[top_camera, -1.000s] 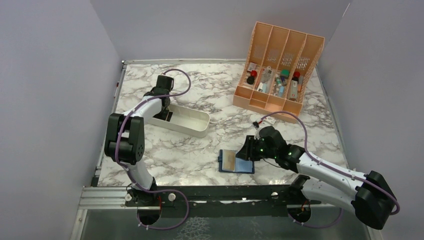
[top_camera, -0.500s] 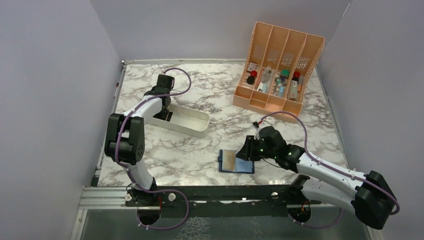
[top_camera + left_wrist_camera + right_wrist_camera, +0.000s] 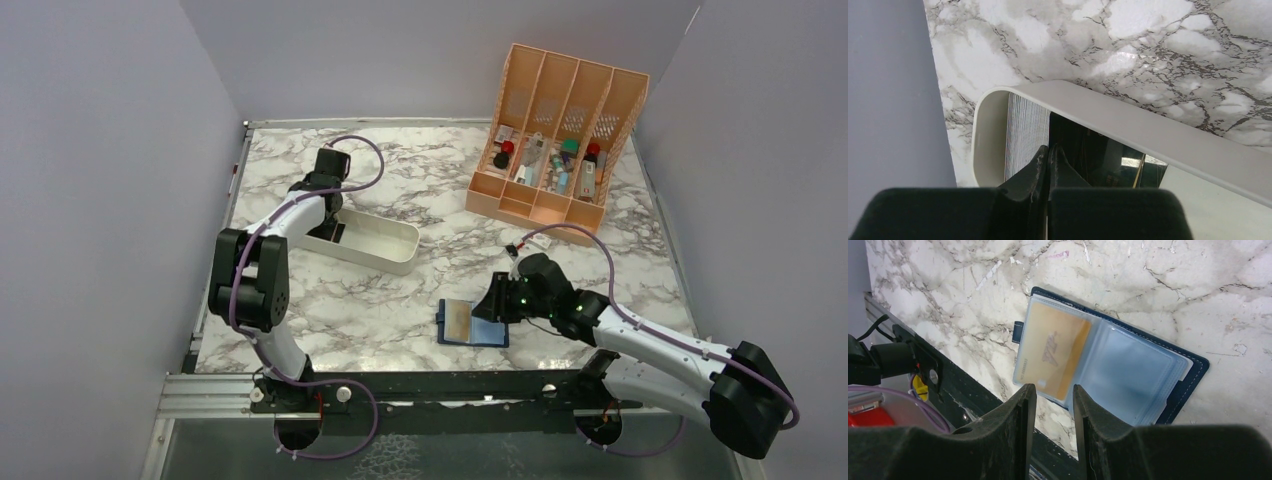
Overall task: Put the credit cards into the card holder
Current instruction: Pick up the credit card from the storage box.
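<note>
Barely a flicker since a second ago: both arms sit where they were, and the card holder (image 3: 472, 322) hasn't budged.

Your right fingers (image 3: 1053, 390) hang just over the near edge of the card holder (image 3: 1108, 360), parted by a narrow gap with nothing between them. The navy case lies opened flat on the worktop (image 3: 430, 190), near the front edge, with its clear inner pockets facing up. A gold card (image 3: 1053, 352) sits inside the left-hand pocket, next to the snap tab, and the right-hand pocket shows only pale plastic. From above, that right gripper (image 3: 497, 300) is at the holder's right side.

Over on your left, the fingers (image 3: 1048, 150) are down inside the end of the white tray (image 3: 1128, 122), tips pressed together. You can't tell from here whether anything thin is nipped between them. Just beyond the tips a dark glossy patch (image 3: 1098, 160) lies on the tray floor, and whether it is a card isn't clear. From overhead, the left gripper (image 3: 333, 231) dips into the tray (image 3: 385, 245) at its left end, well apart from the holder. The orange organizer (image 3: 560, 130) stands at the far right.
</note>
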`<state>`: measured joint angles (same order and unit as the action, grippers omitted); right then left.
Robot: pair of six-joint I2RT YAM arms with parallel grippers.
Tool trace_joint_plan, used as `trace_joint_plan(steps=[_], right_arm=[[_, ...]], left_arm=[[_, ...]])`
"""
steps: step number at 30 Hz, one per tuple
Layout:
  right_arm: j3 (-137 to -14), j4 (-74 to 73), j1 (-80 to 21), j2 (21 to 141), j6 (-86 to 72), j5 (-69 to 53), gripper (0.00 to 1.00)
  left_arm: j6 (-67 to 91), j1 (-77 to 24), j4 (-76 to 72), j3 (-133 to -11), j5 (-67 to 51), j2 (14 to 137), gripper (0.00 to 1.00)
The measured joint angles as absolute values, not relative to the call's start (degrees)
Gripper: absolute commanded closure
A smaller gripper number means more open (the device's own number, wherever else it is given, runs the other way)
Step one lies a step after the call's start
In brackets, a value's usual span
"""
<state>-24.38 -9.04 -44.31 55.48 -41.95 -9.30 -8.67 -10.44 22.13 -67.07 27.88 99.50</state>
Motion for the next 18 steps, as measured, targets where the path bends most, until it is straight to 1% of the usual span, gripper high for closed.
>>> trace_joint_plan(steps=[6,14,18], right_arm=[[-24.3,-9.0,-44.3,55.5,-42.0,-9.3,0.62],[-24.3,-9.1,-44.3,55.5,-42.0,-9.3,0.62],[-24.3,-9.1,-44.3,55.3,-42.4,-9.5,0.55]], left_arm=[[-8.2,-10.9,24.4,-68.4,27.1,97.9,1.00],[-4.9,-11.0,30.1,-71.2,20.7,92.9,1.00],[-2.3,-11.0,32.8,-72.0,17.6,89.2,1.00]])
